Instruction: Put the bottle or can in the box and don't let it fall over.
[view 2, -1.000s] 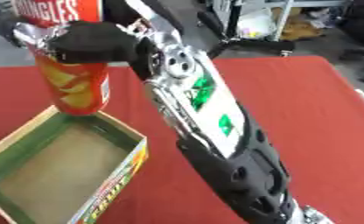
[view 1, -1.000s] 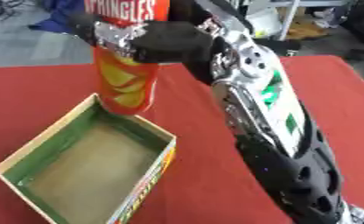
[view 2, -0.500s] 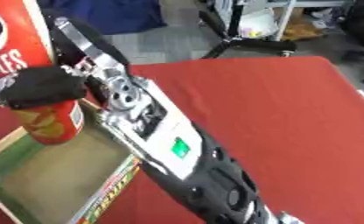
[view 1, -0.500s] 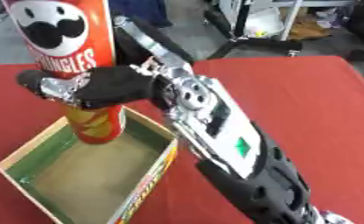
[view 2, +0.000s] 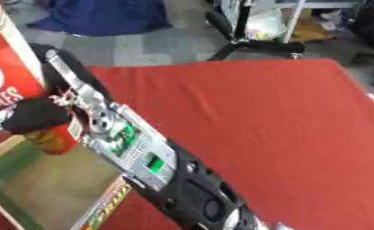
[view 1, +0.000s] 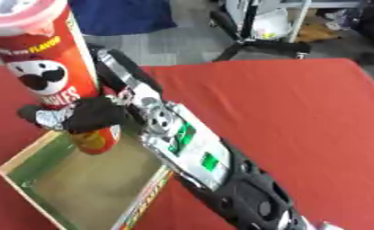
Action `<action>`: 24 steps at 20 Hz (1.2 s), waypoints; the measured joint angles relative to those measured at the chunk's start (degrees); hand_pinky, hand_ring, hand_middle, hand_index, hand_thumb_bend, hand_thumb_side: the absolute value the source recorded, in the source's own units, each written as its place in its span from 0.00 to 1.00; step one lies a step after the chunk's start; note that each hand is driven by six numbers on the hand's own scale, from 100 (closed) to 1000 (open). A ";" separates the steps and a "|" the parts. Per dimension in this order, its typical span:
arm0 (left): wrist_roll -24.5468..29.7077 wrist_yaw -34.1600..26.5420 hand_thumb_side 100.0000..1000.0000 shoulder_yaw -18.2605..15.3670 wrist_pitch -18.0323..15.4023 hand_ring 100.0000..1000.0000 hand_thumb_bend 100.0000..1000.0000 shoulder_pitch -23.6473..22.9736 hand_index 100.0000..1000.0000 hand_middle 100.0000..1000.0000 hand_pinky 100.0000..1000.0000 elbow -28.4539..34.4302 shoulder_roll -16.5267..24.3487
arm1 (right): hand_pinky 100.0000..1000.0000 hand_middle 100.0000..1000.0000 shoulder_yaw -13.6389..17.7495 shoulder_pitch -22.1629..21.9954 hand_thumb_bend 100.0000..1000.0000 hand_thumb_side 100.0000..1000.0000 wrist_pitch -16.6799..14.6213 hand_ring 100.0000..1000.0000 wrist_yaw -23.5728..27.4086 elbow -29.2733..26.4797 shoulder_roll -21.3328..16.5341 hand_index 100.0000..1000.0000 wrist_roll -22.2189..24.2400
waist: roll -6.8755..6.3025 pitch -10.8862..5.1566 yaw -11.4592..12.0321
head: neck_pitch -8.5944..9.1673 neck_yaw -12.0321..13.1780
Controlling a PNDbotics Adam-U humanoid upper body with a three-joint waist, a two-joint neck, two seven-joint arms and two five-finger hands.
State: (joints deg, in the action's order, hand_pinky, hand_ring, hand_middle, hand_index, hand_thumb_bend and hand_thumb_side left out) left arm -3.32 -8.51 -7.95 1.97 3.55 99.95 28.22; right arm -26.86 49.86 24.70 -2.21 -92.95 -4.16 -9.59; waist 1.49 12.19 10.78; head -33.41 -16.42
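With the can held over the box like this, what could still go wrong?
1. The right hand grips the tall Pringles can low on its body, so most of its height stands above the grip; it may tip on release.
2. The can's base hangs near the far wall of the box; lowered there, it could catch the rim and land tilted.

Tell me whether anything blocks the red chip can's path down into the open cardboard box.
Nothing visible does. The right robot hand grips the tall red chip can upright, its base already over the open cardboard box near the far wall; the box floor below looks bare.
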 measured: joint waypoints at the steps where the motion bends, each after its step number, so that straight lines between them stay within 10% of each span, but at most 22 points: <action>1: 0.00 0.00 0.93 0.00 0.00 0.88 0.01 0.00 0.78 0.81 0.86 0.00 0.00 | 0.78 0.52 0.01 -0.01 0.48 0.00 -0.39 0.90 -0.37 0.63 0.06 0.44 0.04 | 0.00 0.00 -0.01 | 0.01 0.00; 3: 0.01 0.00 0.93 0.00 0.01 0.88 0.01 -0.01 0.78 0.81 0.86 0.00 0.00 | 0.78 0.67 0.02 -0.04 0.54 0.00 -1.05 0.93 -0.96 1.69 0.30 0.54 0.31 | 0.00 0.00 -0.06 | 0.02 0.00; 4: 0.02 0.00 0.93 0.00 0.02 0.88 0.01 -0.01 0.78 0.81 0.86 0.00 0.00 | 0.80 0.87 -0.01 -0.10 0.67 0.01 -1.41 1.00 -1.18 2.12 0.37 0.78 0.78 | -0.01 0.01 -0.08 | 0.02 0.00; 6: 0.02 0.00 0.93 0.00 0.02 0.88 0.01 -0.02 0.78 0.81 0.86 0.00 0.00 | 0.84 1.00 -0.36 -0.18 0.69 0.33 -2.24 1.00 -2.19 2.64 0.37 0.97 3.04 | -0.02 0.01 -0.12 | 0.03 0.00; 10: 0.03 0.00 0.93 0.00 0.03 0.88 0.01 -0.05 0.78 0.81 0.86 0.00 0.00 | 0.88 1.00 -0.71 -0.19 0.63 0.63 -4.44 1.00 -7.48 3.22 0.35 1.00 10.51 | -0.10 0.01 -0.20 | 0.04 0.09; 24: 0.03 0.00 0.93 -0.01 0.03 0.88 0.01 -0.52 0.79 0.80 0.86 0.00 -0.01 | 0.73 0.87 3.01 -0.49 0.71 0.25 -2.84 0.95 -8.95 1.79 0.19 0.91 10.95 | -0.40 0.00 -0.90 | 0.24 0.50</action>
State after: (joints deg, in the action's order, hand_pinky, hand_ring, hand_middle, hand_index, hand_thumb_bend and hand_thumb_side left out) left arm -3.29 -8.50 -7.95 2.00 3.03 99.95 28.22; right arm -23.85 49.37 21.87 -11.17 -91.16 -3.97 1.35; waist 1.10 12.19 9.88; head -33.17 -15.92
